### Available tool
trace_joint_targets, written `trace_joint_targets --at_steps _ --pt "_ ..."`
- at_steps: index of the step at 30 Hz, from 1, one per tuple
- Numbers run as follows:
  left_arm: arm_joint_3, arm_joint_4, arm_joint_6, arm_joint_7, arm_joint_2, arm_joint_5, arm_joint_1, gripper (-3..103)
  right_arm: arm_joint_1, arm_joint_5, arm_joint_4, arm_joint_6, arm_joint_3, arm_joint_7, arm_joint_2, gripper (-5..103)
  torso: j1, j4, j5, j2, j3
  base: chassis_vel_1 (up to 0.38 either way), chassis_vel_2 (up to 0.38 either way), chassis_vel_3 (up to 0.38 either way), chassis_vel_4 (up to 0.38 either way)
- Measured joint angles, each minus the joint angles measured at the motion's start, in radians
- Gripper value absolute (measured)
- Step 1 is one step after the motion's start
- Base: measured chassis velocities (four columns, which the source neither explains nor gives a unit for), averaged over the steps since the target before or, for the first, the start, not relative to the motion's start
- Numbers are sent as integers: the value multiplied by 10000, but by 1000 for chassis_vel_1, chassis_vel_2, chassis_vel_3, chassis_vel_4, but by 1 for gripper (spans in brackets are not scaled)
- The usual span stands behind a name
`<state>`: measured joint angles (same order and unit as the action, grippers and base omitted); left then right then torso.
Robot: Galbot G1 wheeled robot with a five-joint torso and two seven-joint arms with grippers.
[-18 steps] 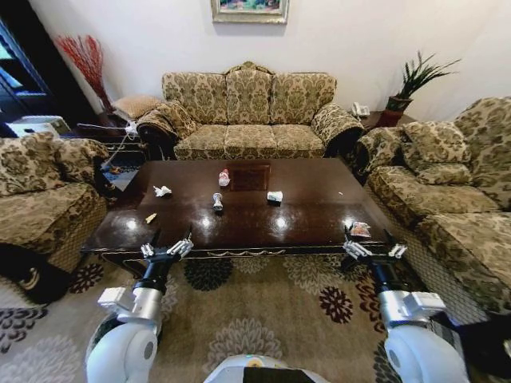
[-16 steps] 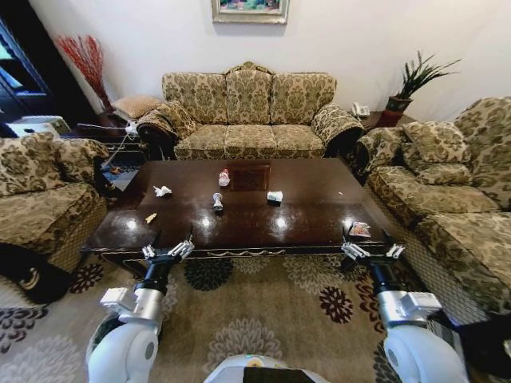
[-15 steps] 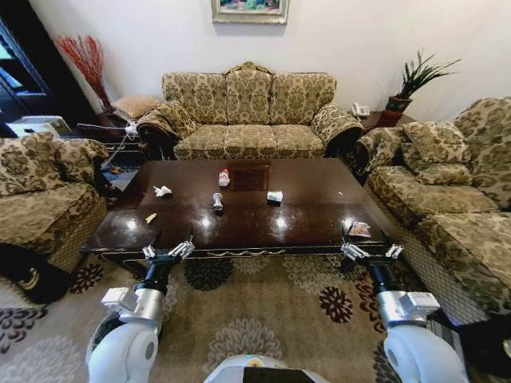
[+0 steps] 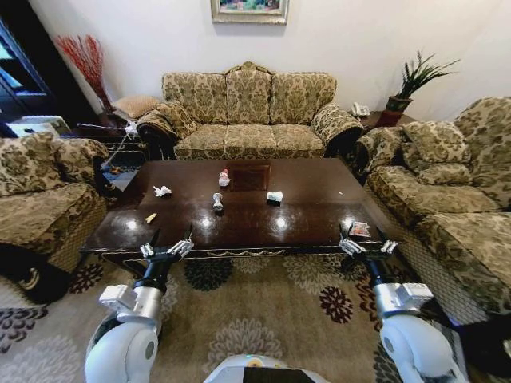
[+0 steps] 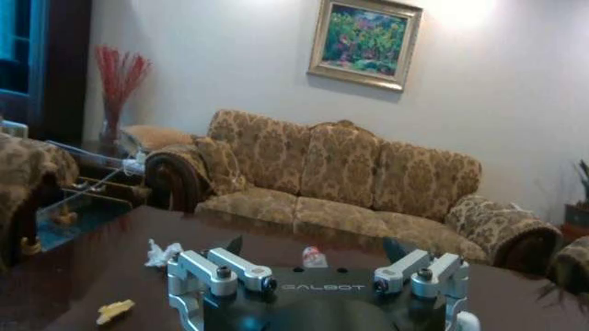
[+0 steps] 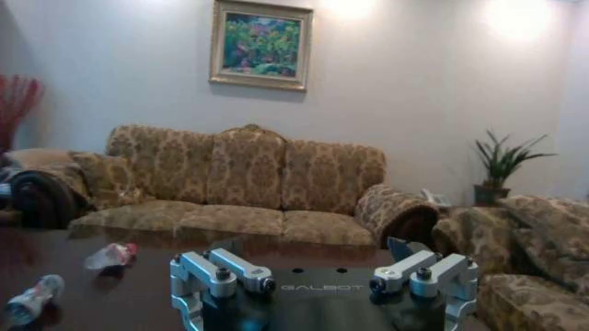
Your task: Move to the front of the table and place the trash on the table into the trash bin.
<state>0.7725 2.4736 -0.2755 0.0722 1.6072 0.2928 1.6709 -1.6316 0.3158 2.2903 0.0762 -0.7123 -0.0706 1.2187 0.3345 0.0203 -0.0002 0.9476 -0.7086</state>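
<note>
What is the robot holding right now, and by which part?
Nothing is held. The left gripper and right gripper are both open and empty, hovering at the near edge of the table; the trash lies untouched on it.

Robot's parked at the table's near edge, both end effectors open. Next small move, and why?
Probably reach the right end effector forward to the colourful snack packet: it lies just beyond that end effector near the table edge, closest of all the scraps. The left end effector hovers open at the near edge, farther from any trash.
</note>
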Motion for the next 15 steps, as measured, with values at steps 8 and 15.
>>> trace_joint_targets --at_steps 8,15 --pt "53 -464 -125 -260 -6 -157 -144 100 -20 641 54 -414 187 98 145 100 1 0 2 0 0 0 0 0 0" --pt "-139 -61 -206 -5 15 15 105 100 -100 999 517 -318 216 141 127 100 1 0 3 0 0 16 -18 -14 16"
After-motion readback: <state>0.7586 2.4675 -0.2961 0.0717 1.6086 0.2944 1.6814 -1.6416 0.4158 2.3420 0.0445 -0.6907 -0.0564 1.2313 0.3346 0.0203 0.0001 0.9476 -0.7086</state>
